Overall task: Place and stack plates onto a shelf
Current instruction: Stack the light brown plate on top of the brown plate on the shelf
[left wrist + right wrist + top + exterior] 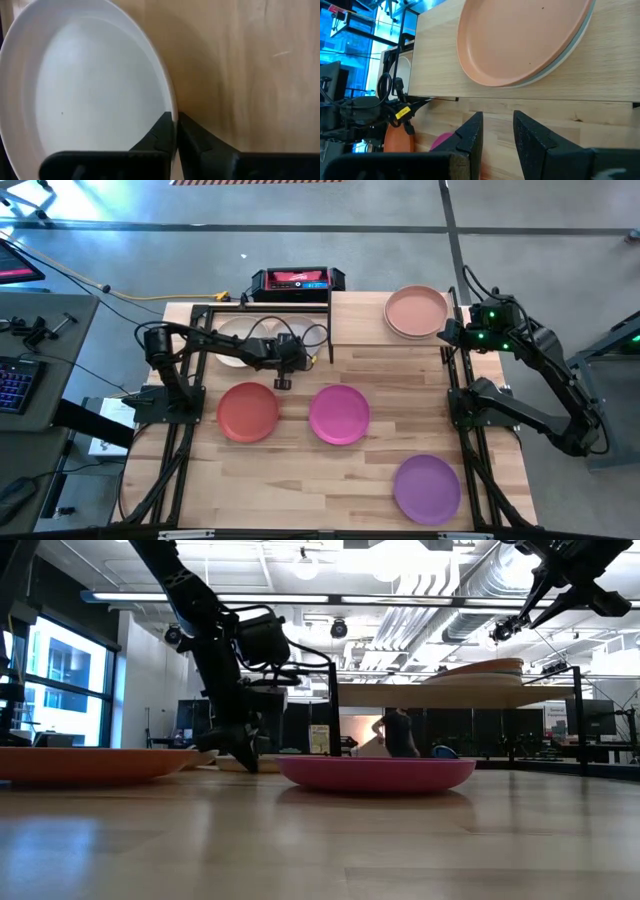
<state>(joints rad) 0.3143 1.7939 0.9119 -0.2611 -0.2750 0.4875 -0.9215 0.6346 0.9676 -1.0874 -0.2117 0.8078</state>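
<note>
high: straight down, whole table (400, 400) | low: table-level, facing room | left wrist: close on white plate (85, 95) | right wrist: over shelf (440, 60) | shared: pink plate (339, 414)

**What sits around my work**

Beyond the far edge of my tabletop (400, 430) lies a black case with a red top (297, 280), resting on the grey floor (300, 220). A yellow cable (160, 299) runs along that floor toward it. Off to my left stands a grey desk (45, 360) carrying a keyboard with lit keys (15, 385) (purple and blue glow). Looking level across the room, I see a person (398, 732) standing far back, bright windows (62, 680), and ceiling ducts (450, 580) overhead.
</note>
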